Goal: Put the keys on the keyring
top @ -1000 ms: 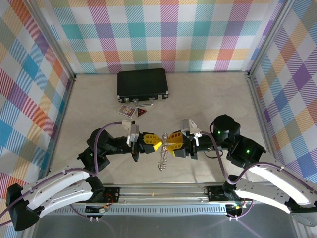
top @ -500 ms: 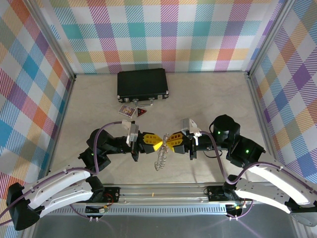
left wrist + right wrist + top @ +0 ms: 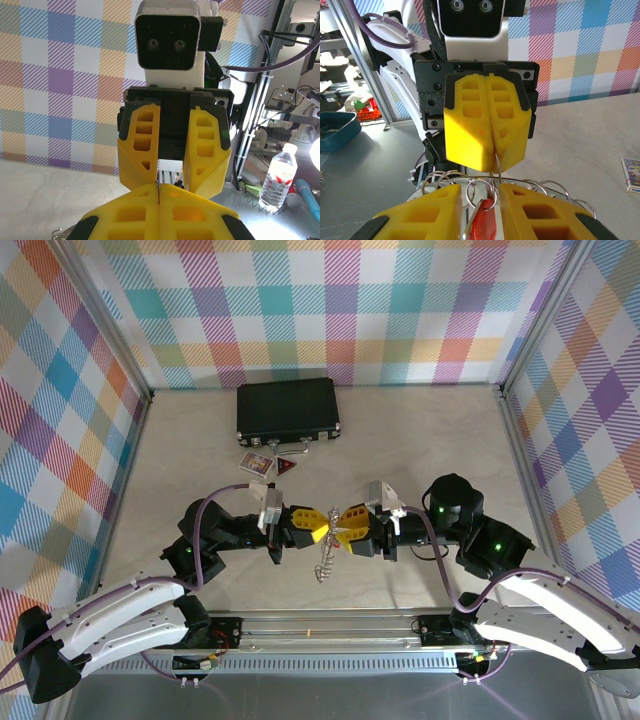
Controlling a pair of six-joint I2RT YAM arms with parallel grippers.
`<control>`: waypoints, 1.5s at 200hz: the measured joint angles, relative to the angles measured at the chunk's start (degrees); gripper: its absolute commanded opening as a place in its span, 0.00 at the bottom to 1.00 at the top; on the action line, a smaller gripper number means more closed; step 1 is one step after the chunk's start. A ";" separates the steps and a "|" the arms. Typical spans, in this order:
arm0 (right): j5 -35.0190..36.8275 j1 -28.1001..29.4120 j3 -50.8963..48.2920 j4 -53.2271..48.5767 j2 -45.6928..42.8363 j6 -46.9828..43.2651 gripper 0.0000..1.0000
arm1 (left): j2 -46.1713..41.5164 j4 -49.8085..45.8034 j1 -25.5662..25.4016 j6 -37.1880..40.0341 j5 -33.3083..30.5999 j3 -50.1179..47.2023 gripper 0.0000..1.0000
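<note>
The keyring point(image 3: 324, 562), a ring strung with many small silvery rings, hangs between my two grippers at the table's near middle. My left gripper point(image 3: 320, 531) is shut on a thin wire of the keyring point(image 3: 532, 181). From the right wrist it appears head-on as the left gripper point(image 3: 494, 160), yellow fingers pressed together. My right gripper point(image 3: 345, 530) faces it tip to tip. The right gripper point(image 3: 480, 189) has its jaws apart, and the keys' red tag point(image 3: 487, 220) hangs from a small ring between them. In the left wrist view, the left gripper point(image 3: 158, 186) pinches the wire below the right gripper point(image 3: 172, 172).
A black case point(image 3: 288, 412) lies at the back of the table. In front of it sit a small picture card point(image 3: 257, 464) and a red triangular card point(image 3: 287, 467). Checked walls enclose the table on three sides.
The right jaws still stand apart. The keyring's hanging end swung slightly left. Both arms stay tip to tip.
</note>
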 measured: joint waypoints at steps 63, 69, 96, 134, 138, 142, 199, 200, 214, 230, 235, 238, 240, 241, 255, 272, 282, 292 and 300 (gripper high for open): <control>3.39 0.07 -2.51 2.34 -0.70 0.92 0.34 | 0.33 -0.11 -0.55 0.04 0.24 -0.24 0.00; 3.65 0.07 -2.64 2.56 -1.07 1.09 0.31 | 0.31 -0.07 -0.55 0.04 0.24 -0.24 0.00; 3.78 0.07 -2.71 3.17 -1.77 1.25 0.25 | 0.31 -0.09 -0.55 0.04 0.20 -0.24 0.00; 1.90 0.07 -2.71 3.78 -0.72 1.55 0.14 | 0.31 -0.13 -0.55 0.04 0.17 -0.24 0.00; 1.55 0.07 -2.71 3.85 -0.52 1.44 0.11 | 0.31 -0.15 -0.55 0.04 0.22 -0.24 0.00; 1.18 0.07 -2.71 3.82 -0.37 1.86 0.08 | 0.28 -0.17 -0.55 0.04 0.13 -0.24 0.00; 0.20 0.02 -2.34 1.86 -0.02 0.90 0.00 | 0.02 -4.57 -0.55 1.22 0.15 0.92 0.00; 0.22 0.02 -2.27 1.70 -0.02 0.81 0.00 | 0.00 -5.16 -0.55 1.40 0.11 1.09 0.00; 0.68 0.02 -0.31 -2.36 0.76 -1.01 0.00 | -0.04 -12.15 -0.61 3.43 -0.35 3.78 0.11; 0.81 0.02 2.71 -6.69 2.10 -3.17 0.00 | -0.04 -20.70 -0.70 5.75 -1.38 7.82 0.22; 0.79 0.02 3.61 -8.13 2.34 -3.85 0.00 | -0.09 -23.32 -0.74 6.69 -1.77 9.11 0.23; 0.74 0.02 4.26 -9.22 2.51 -4.26 0.00 | -0.11 -25.20 -0.83 7.39 -2.01 10.08 0.24; 0.72 0.02 4.50 -9.64 2.58 -4.46 0.00 | -0.13 -25.94 -0.85 7.69 -2.14 10.45 0.24; 0.68 0.02 4.74 -10.03 2.62 -4.61 0.00 | -0.13 -26.58 -0.85 7.69 -2.25 10.82 0.24; 0.48 0.02 7.34 -14.19 3.39 -6.27 0.00 | -0.17 -32.79 -0.92 9.64 -3.15 14.03 0.25; 0.37 0.07 10.91 -18.99 5.33 -8.31 0.00 | -0.09 -39.28 -0.98 11.76 -3.67 16.92 0.27; 0.42 0.07 12.59 -21.35 6.49 -9.40 0.00 | 0.26 -42.58 -1.03 12.94 -3.67 18.27 0.27; 0.66 0.07 13.73 -23.23 7.23 -10.27 0.00 | 0.87 -45.09 -1.03 13.88 -3.56 19.52 0.28; 0.87 0.07 14.38 -24.55 7.58 -11.04 0.00 | 1.62 -46.60 -1.03 14.51 -3.41 20.37 0.28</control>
